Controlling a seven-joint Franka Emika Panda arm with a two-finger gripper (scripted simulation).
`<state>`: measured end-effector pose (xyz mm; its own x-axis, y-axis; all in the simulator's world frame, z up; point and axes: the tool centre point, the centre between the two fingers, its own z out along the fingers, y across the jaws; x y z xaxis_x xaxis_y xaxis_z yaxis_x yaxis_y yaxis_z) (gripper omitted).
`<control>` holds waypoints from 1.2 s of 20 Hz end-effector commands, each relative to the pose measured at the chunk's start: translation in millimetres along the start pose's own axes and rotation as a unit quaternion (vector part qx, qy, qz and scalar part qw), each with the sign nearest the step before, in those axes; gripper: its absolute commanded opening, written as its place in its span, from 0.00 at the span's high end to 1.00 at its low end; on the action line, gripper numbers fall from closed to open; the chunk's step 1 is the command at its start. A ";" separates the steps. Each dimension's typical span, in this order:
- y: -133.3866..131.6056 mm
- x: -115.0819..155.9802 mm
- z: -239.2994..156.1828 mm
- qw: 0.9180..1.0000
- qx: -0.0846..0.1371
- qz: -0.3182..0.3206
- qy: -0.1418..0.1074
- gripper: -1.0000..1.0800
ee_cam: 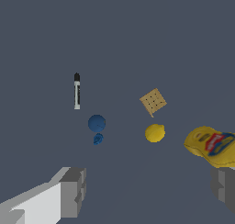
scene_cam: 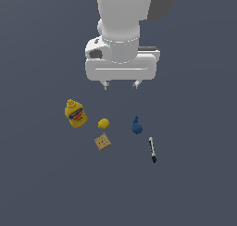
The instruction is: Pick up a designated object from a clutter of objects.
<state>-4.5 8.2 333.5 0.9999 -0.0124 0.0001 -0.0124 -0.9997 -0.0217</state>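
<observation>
The white two-fingered gripper [scene_cam: 120,84] hangs empty with jaws wide above the clutter — the small flat tan square block with a dotted face [scene_cam: 102,141] lies on the floor just beside the round yellow lemon [scene_cam: 103,123], beyond it from the hand and low toward the exterior view's left — so the reach goes down past the lemon.

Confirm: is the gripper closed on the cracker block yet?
No. The gripper hangs open above the clutter, and the cracker block lies untouched beside the lemon.

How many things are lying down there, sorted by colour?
Yellow: 2, the mustard bottle and the lemon
Tan: 1, the cracker
Blue: 2, the round ball and the small lumpy piece
Black and white: 1, the marker
Total: 6
</observation>
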 end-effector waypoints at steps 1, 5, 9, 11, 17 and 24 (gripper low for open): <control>0.0 0.0 0.0 1.000 0.000 0.000 0.000 0.04; 1.8 -1.3 6.9 1.000 -0.005 -0.001 -0.005 0.04; 4.0 -4.7 15.7 1.000 -0.012 0.000 -0.014 0.04; 3.9 -5.3 15.5 1.000 -0.012 0.002 -0.014 0.04; 6.0 -1.2 21.3 1.000 -0.011 -0.007 -0.013 0.04; 15.7 12.8 47.8 0.999 -0.011 -0.041 -0.012 0.04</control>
<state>4.8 -4.1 292.6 0.9984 0.0520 -0.0234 0.0520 -0.9986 -0.0010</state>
